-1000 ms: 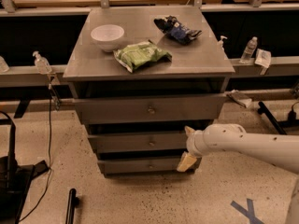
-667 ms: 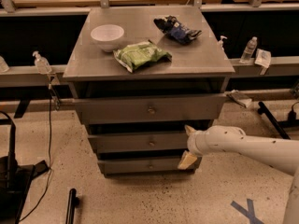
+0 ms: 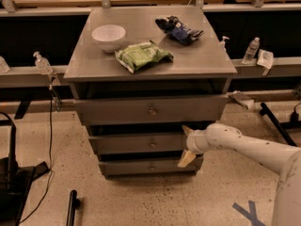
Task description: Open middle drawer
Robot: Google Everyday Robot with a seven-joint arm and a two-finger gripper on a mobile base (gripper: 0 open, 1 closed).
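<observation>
Gripper (image 3: 187, 145), fingers spread wide and holding nothing, straddles the middle drawer's (image 3: 136, 144) right edge; speckled floor (image 3: 150, 199) extends before the cabinet (image 3: 200, 62).

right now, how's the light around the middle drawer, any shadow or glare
Camera view: dim, warm light; dark shadow fills the gaps above and below the middle drawer, yet its front stays visible; the hand, at the drawer's right end, is lit; mild sheen on the cabinet top, no glare.
</observation>
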